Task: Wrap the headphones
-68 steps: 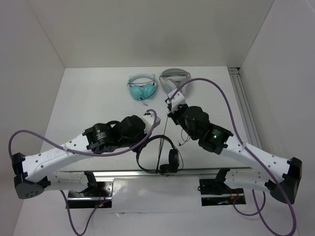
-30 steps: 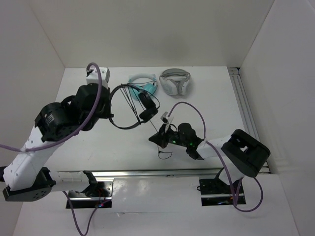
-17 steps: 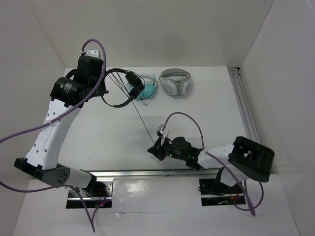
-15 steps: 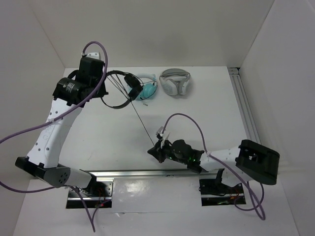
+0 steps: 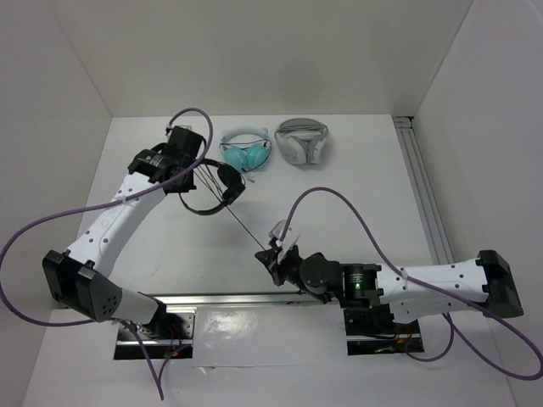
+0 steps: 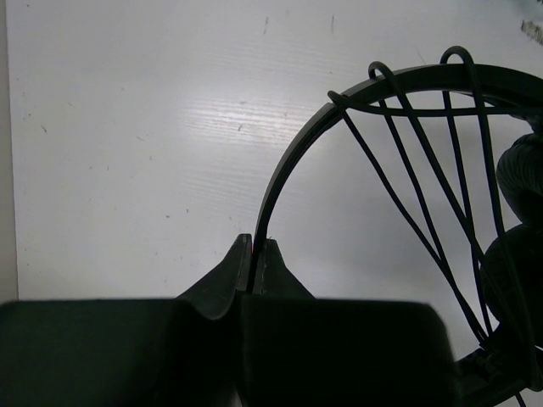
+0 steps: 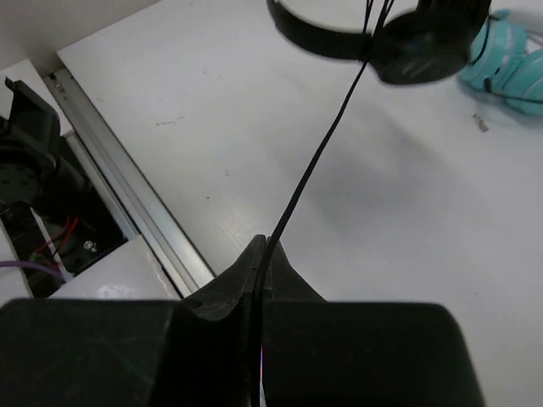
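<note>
I have the left gripper point(image 6: 254, 249) clamped on the thin headband point(image 6: 305, 136) of the headphones point(image 5: 212, 188), jaws pinched tight on the band near the middle of its arc. The headphones hang above the left rear of the desk point(image 5: 365, 203), just in front of the teal headphones point(image 5: 246, 153). The white-grey headphones point(image 5: 302, 141) lie further right. In my left wrist view, several strands of the cable point(image 5: 246, 229) cross the headband's curve, and the earcups point(image 5: 228, 181) sit together at the right edge. From the earcups the cable runs taut in a straight line, its long axis slanting from far left to near right, to the right gripper point(image 7: 263, 247) held up over the front of the desk. Those jaws are closed hard on the cable.
</note>
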Robot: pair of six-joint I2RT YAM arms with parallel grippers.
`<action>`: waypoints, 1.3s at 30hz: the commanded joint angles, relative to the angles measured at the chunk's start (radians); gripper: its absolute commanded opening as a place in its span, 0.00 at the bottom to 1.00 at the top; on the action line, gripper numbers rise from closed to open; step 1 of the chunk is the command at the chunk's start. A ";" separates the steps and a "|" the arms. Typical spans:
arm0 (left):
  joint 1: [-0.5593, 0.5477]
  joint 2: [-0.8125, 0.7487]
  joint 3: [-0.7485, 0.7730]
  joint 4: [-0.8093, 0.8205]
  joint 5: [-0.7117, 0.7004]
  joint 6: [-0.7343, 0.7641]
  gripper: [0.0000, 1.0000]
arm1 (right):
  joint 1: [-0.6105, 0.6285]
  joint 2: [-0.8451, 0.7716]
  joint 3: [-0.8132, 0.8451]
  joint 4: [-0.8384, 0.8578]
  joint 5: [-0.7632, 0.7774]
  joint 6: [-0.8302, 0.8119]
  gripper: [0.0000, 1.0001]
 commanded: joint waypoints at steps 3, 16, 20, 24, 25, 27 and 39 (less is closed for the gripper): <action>-0.076 0.020 -0.060 0.086 -0.035 0.006 0.00 | 0.026 0.012 0.191 -0.221 0.224 -0.172 0.00; -0.450 -0.203 -0.330 0.178 0.164 0.126 0.00 | -0.299 0.099 0.433 -0.212 0.151 -0.452 0.00; -0.568 -0.296 -0.321 0.172 0.197 0.147 0.00 | -0.366 0.108 0.409 -0.178 0.099 -0.461 0.01; -0.689 -0.319 -0.270 0.113 0.235 0.160 0.00 | -0.432 0.134 0.409 -0.167 0.056 -0.479 0.02; -0.726 -0.319 -0.258 0.097 0.250 0.160 0.00 | -0.451 0.147 0.409 -0.167 0.024 -0.479 0.02; -0.754 -0.319 -0.234 0.064 0.269 0.160 0.00 | -0.512 0.157 0.409 -0.147 -0.015 -0.479 0.02; -0.789 -0.310 0.041 -0.044 0.194 0.160 0.00 | -0.784 0.243 0.328 -0.068 -0.642 -0.291 0.04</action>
